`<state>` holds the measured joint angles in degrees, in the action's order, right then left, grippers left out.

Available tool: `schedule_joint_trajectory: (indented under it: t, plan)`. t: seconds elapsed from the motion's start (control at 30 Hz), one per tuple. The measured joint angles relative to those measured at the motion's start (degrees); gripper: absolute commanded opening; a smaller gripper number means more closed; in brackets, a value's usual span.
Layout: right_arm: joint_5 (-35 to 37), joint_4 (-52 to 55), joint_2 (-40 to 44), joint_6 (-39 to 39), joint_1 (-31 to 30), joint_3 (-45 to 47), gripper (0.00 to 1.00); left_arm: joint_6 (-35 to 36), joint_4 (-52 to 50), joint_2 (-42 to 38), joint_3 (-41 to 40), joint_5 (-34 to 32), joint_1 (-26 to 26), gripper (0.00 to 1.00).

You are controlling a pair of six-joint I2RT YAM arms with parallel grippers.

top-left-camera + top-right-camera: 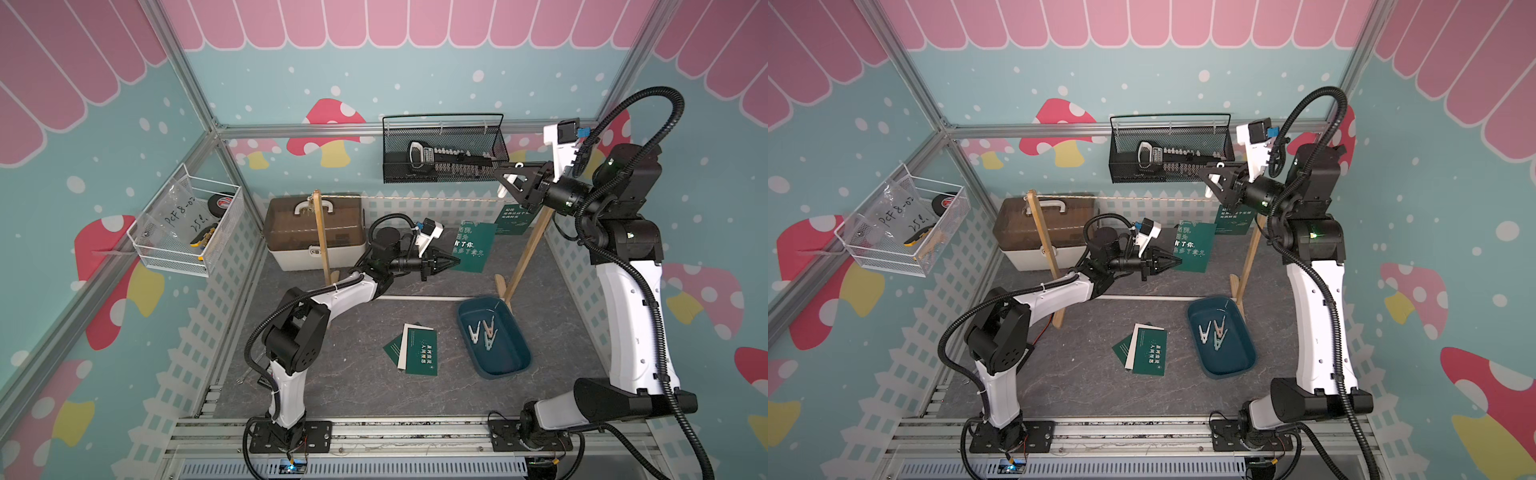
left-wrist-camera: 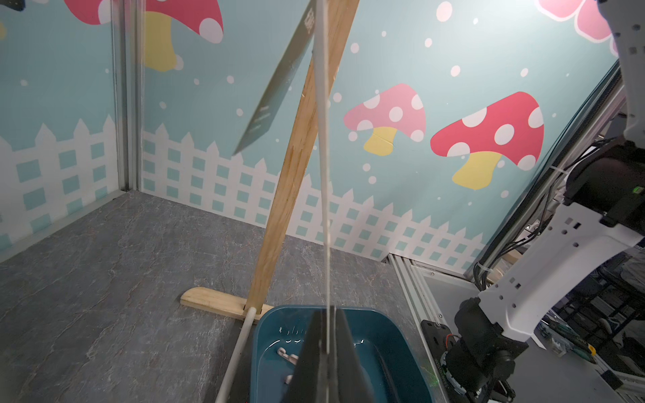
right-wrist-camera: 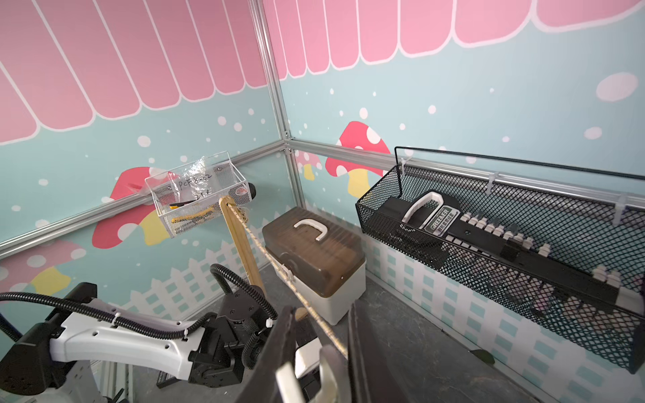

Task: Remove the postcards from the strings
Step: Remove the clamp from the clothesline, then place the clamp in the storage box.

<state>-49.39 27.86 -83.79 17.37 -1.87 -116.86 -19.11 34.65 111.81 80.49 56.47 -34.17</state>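
Hanging on the thin beige twisted cord point(image 1: 415, 198) is one dark green postcard point(image 1: 514, 220); a white clothespin point(image 1: 508, 187) is clenched in the right gripper point(image 1: 505, 180). The left gripper point(image 1: 454, 262) pinches a second green postcard point(image 1: 476, 249). Three more postcards point(image 1: 422, 353) lie stacked near the teal basin point(image 1: 509, 359) holding three pastel clothespins point(image 1: 484, 332).

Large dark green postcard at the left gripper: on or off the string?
Off. The dark green postcard sits apart from the beige cord, pinched by the left gripper.

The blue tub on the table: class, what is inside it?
Three pastel clothespins lie close together in the blue tub; nothing else shows there. In the left wrist view the left gripper covers part of it.
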Motion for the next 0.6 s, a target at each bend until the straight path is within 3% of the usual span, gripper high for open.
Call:
schedule_joint_trajectory:
  t: [0.33,0.6]
  plan:
    - [-0.15,3.10,4.81,-0.81,0.02,1.46,0.04,-0.33,-1.88,-6.64,-4.74,-1.88,-0.07,0.00]
    - [-2.54,7.85,21.94,-3.37,0.02,22.86,0.05,0.48,-12.94,-13.03,-9.49,-6.36,-0.83,0.00]
